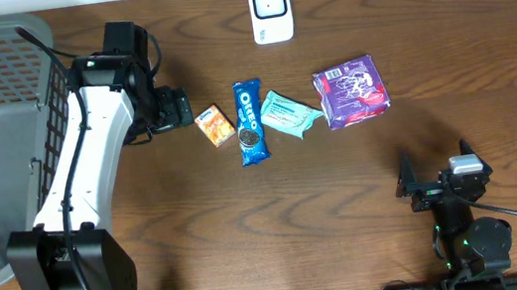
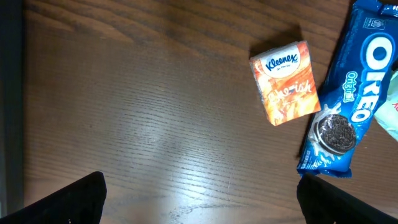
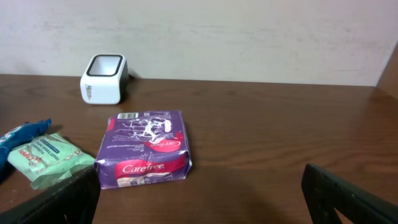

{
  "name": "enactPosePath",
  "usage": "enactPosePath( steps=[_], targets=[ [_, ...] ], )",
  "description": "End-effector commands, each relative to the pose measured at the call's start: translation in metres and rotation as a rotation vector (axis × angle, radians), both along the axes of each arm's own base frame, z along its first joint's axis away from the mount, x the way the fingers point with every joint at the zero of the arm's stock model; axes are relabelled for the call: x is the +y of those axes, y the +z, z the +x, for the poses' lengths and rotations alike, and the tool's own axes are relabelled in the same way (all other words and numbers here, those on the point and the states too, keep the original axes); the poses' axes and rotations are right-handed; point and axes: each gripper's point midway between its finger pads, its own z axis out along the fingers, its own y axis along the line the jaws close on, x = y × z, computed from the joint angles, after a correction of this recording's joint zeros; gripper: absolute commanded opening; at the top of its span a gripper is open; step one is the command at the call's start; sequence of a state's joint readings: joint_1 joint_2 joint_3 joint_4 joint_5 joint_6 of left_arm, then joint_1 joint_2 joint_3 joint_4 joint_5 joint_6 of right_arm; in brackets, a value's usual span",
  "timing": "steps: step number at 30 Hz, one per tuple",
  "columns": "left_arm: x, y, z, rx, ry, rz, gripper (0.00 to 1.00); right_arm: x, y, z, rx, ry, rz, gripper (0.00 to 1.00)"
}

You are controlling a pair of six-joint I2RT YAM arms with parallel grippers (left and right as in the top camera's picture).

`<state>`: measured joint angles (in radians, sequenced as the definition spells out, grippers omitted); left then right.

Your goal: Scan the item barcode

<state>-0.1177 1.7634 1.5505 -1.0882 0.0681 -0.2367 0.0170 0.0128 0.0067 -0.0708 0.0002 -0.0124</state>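
Left hand [image 2: 200,180] gaping, empty, near boxy Kleenex pack [image 2: 285,82]; right hand [image 3: 200,170] likewise, facing glossy, probably plastic, purple pouch [image 3: 144,146].

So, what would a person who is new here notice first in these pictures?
Likely the row of bright packs across the middle: orange Kleenex pack, blue Oreo pack, green pack, purple Carefree pack. Then the left gripper, open, just left of the Kleenex pack in the overhead view, and the white scanner at the far edge.
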Motion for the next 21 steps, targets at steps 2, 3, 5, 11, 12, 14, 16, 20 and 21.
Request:
enactPosePath(
  steps=[2,3,5,11,12,14,16,20,21],
  targets=[
    [0.004,0.005,0.001,-0.017,0.021,0.004,0.98,-0.001,-0.001,0.0,0.004,-0.004,-0.012,0.99],
    [0.004,0.005,0.001,-0.015,0.022,0.005,0.98,-0.001,-0.001,0.0,0.004,-0.004,-0.012,0.99],
    [0.004,0.005,0.0,-0.013,0.021,0.001,0.98,-0.001,-0.001,0.0,0.004,-0.005,-0.012,0.99],
    [-0.019,0.006,-0.01,0.033,-0.004,-0.13,0.98,-0.001,-0.002,0.0,0.004,-0.004,-0.012,0.99],
    [-0.024,0.006,-0.013,0.048,-0.008,-0.158,0.98,-0.001,-0.002,0.0,0.004,-0.004,-0.012,0.99],
    [-0.029,0.006,-0.019,0.072,-0.011,-0.188,0.98,-0.001,-0.001,0.0,0.004,-0.005,-0.012,0.99],
    [-0.028,0.006,-0.021,0.082,-0.01,-0.185,0.98,-0.001,-0.001,0.0,0.004,-0.004,-0.012,0.99],
    [-0.029,0.007,-0.017,0.068,0.013,-0.191,0.98,-0.001,-0.002,0.0,0.004,-0.004,-0.012,0.99],
    [-0.029,0.007,-0.015,0.063,0.035,-0.196,0.98,-0.001,-0.001,0.0,0.004,-0.004,-0.012,0.99]
  ],
)
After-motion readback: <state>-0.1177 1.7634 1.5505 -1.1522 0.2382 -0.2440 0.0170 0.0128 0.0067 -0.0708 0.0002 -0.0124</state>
